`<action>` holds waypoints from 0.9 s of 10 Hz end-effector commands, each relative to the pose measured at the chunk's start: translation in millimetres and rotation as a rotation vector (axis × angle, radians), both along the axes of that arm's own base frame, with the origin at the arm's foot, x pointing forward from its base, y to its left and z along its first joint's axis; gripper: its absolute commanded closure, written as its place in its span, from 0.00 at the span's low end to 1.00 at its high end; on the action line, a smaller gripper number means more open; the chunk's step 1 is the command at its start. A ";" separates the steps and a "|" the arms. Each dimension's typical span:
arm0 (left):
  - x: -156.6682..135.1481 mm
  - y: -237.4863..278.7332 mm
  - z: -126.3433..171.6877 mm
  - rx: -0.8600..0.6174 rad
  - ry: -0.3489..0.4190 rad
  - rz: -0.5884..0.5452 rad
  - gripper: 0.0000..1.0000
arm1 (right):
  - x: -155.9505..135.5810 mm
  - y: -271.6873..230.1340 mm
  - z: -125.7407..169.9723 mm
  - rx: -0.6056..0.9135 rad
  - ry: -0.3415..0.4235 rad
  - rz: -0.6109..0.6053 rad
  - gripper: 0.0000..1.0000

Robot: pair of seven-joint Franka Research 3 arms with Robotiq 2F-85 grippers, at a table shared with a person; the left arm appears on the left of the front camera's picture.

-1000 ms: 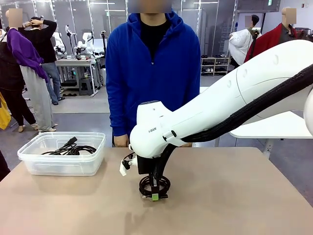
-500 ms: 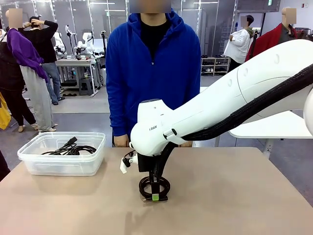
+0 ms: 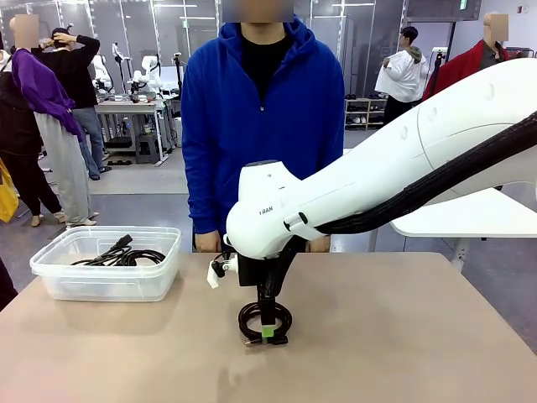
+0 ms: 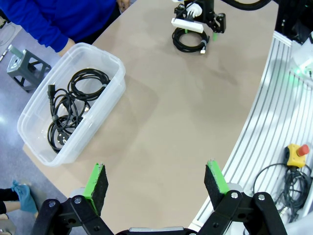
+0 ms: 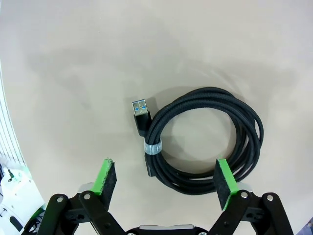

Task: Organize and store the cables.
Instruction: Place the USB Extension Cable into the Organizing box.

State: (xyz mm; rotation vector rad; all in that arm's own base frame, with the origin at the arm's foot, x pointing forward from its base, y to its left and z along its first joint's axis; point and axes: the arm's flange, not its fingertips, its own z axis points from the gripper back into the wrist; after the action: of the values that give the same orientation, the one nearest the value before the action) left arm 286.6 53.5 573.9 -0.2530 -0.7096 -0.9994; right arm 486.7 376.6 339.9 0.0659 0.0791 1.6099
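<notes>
Coil on table: braided black cable [image 5: 205,142] lies flat on the table [image 3: 403,336], wound into a loop and bound by a small light tie [image 5: 153,147]; its blue-tongued USB plug [image 5: 141,111] points away from the loop.
Right gripper [image 5: 166,178]: jaws spread wide, holding nothing; it hangs directly over the coil, pads to either side of the bound section, probably because the tie gathers all turns into one graspable bundle.
Left gripper [image 4: 156,181]: wide open and empty, held high and well apart from the coil, leaving the work zone free.
Storage bin [image 3: 50,277]: clear plastic, at the table's left end, with black cables [image 4: 73,107] inside; likely destination.
Person [image 3: 260,126]: standing at the far edge.
</notes>
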 end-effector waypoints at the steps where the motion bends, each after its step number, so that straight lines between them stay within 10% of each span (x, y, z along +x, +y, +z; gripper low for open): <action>1: -1.2 -1.6 1.5 -0.004 0.000 0.004 0.00 | -11.9 -14.2 9.0 0.052 -0.015 -0.004 0.00; 9: -1.2 -1.6 1.5 -0.004 0.000 0.004 0.00 | -26.1 -71.1 87.8 0.204 -0.107 -0.056 0.00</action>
State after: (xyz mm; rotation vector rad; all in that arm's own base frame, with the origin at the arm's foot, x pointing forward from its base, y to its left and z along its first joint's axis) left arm 286.6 53.5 574.0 -0.2529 -0.7096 -0.9995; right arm 469.9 324.0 428.2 0.1121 -0.1458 1.5534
